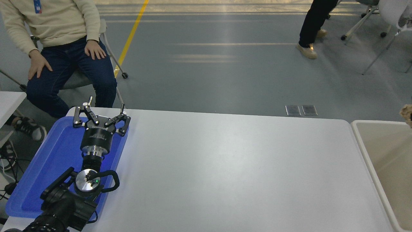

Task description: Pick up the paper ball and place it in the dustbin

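Observation:
The paper ball (406,112), a tan wrinkly wad, shows only in part at the picture's right edge, in the air just above the far rim of the dustbin (369,167). The dustbin is a large cream-white bin standing off the table's right end. My right gripper is out of view past the right edge, so what holds the ball is hidden. My left gripper (99,112) is parked at the lower left over a blue tray (48,161), open and empty.
A person in a cream sweater sits on a chair (77,79) at the table's far left corner. Another person's legs (310,29) are at the far right on the floor. The white table (225,167) lies between tray and bin.

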You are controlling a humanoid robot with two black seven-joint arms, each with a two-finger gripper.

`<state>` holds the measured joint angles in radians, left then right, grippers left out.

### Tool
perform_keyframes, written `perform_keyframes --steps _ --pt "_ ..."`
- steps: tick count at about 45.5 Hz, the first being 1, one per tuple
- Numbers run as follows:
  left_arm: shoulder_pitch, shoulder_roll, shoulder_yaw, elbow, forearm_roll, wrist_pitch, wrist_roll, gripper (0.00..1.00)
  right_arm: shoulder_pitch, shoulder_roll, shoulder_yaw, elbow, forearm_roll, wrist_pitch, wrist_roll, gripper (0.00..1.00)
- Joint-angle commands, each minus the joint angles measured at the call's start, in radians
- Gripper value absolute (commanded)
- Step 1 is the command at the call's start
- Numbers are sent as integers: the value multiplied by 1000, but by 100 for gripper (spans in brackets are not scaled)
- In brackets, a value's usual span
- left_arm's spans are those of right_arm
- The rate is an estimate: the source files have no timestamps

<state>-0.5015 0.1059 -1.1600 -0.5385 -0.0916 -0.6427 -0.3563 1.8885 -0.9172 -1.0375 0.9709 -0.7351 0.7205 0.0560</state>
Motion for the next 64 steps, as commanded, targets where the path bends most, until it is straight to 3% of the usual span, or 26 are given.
perform_keyframes --steps 1,15,19,33,47,58,64 --pt "0 0 0 0 0 0 -1 100 -297 -19 161 -286 -17 -4 91 0" --pt "0 0 0 0 0 0 -1 100 -686 113 238 -650 -9 -67 240 0" --pt "0 0 0 0 0 0 -1 100 -772 147 243 -716 6 -113 257 0" --pt "0 -2 0 0 0 0 -1 100 -1034 268 274 -827 124 -332 239 0" --pt "0 -2 0 0 0 0 -1 100 -1178 382 310 -886 261 -472 151 0" --pt "0 -2 0 0 0 2 -1 100 -1249 445 451 -888 270 -590 70 0" --pt "0 -2 0 0 0 0 -1 100 -1279 460 490 -888 273 -613 65 0"
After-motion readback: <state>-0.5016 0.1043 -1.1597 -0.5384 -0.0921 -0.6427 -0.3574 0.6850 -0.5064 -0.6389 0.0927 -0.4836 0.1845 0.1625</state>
